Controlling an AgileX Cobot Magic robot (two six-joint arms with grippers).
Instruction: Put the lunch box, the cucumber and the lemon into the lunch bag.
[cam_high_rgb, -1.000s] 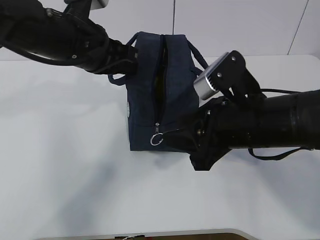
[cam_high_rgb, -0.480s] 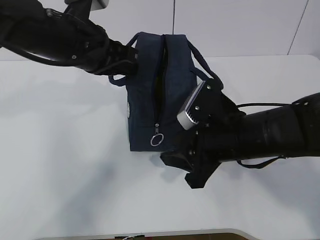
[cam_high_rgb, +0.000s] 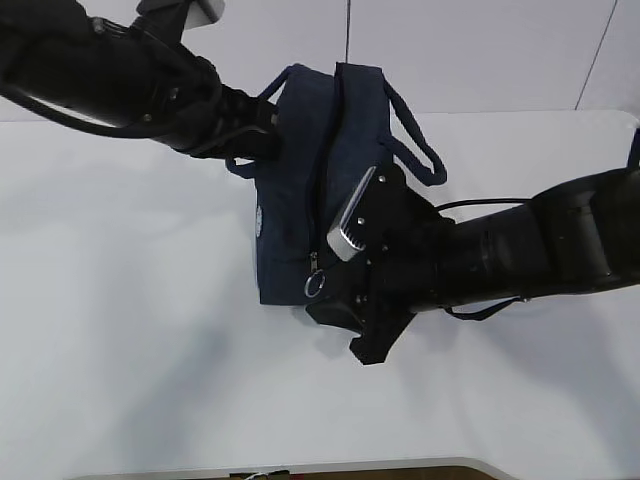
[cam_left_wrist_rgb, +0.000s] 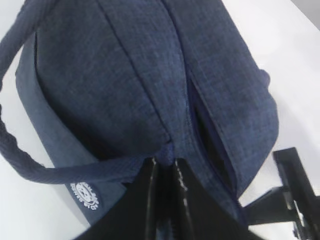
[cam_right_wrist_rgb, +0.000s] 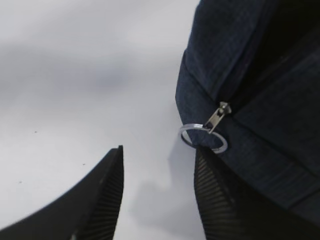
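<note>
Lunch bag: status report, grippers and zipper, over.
Left gripper shut on lunch bag fabric. Right gripper open, empty, beside the ring pull. Zipper partly open. Lunch box, cucumber, lemon not in view. Nothing in the way.

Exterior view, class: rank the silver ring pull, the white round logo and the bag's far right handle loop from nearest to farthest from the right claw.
1. Ring pull, just left of the right claw.
2. White logo, on the bag's left side.
3. Right handle loop, up at the back.
</note>
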